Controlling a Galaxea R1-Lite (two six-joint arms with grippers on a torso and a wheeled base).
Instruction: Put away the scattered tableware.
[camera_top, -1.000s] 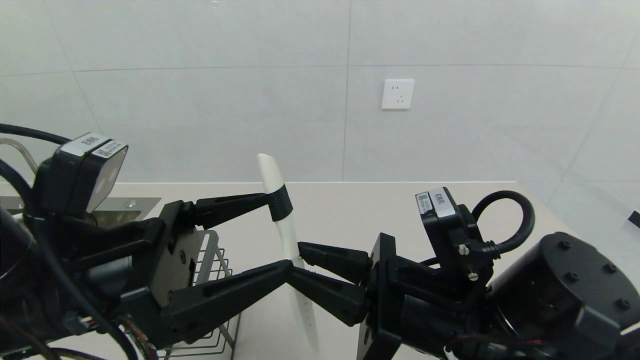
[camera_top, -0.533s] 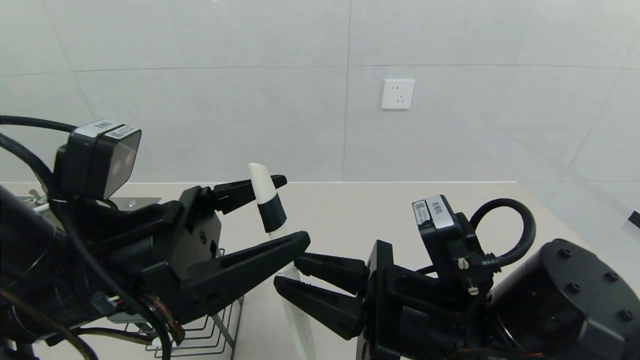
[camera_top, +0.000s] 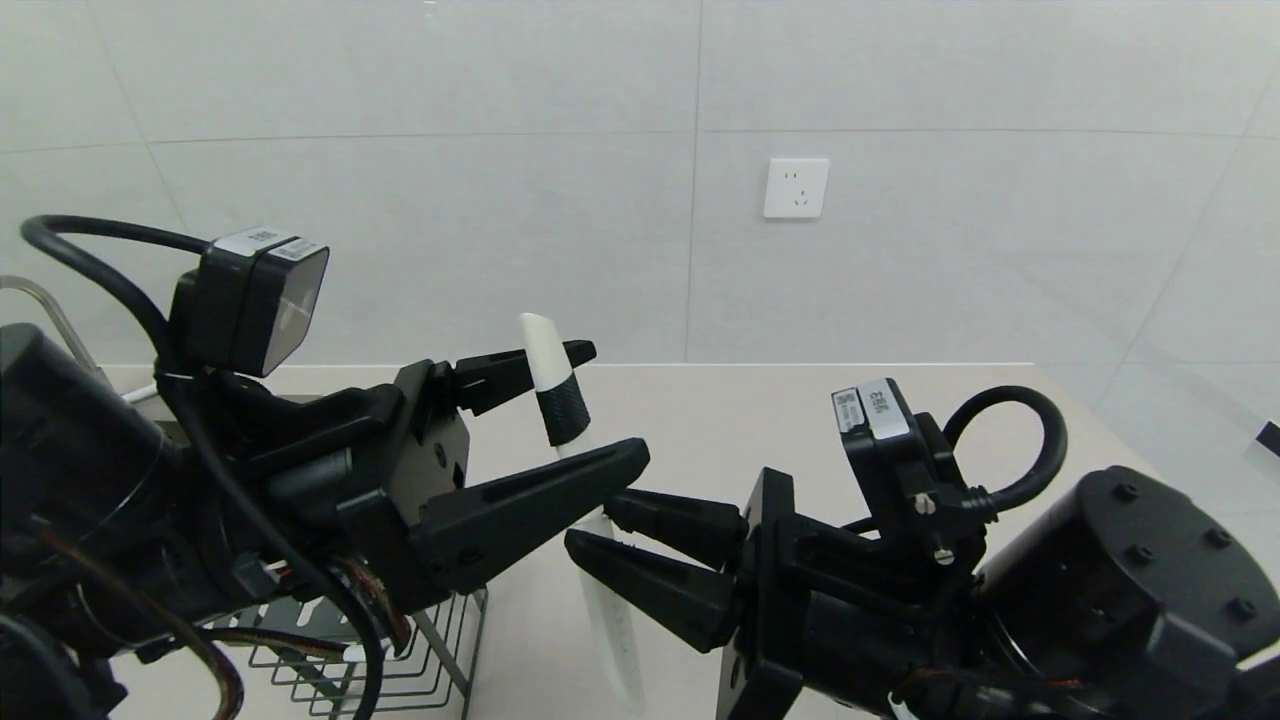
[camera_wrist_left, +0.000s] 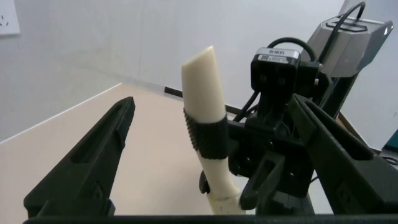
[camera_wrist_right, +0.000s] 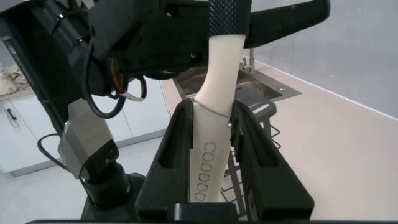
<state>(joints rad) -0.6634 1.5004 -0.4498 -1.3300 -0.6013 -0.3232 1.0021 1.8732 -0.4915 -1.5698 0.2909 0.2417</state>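
Both arms meet at mid-frame above the pale surface (camera_top: 850, 410), fingers pointing toward each other. The right hand (camera_top: 592, 522) is clamped on a knife (camera_top: 563, 405), its two black fingers pressed against either edge of the lower, blade end. The knife stands nearly upright, handle uppermost and leaning slightly toward the robot's left, held clear above the surface.

The left hand (camera_top: 612, 402) is level with the handle, its long tapered fingers spread wide, one on each side of the handle with a visible gap on both sides.

White labels (camera_top: 873, 400) sit on top of the wrist cameras; their print is too small to read. A row of small rings runs down the blade face between the right hand's fingers.

The knife is smooth and off-white, its handle cut at a slant on top and wrapped by a black knurled band. A wire rack (camera_top: 440, 650) stands on the surface below the left hand. A steel sink (camera_wrist_right: 264, 87) lies beyond it. A white socket (camera_top: 796, 187) is set in the grey tiled wall (camera_top: 450, 200).
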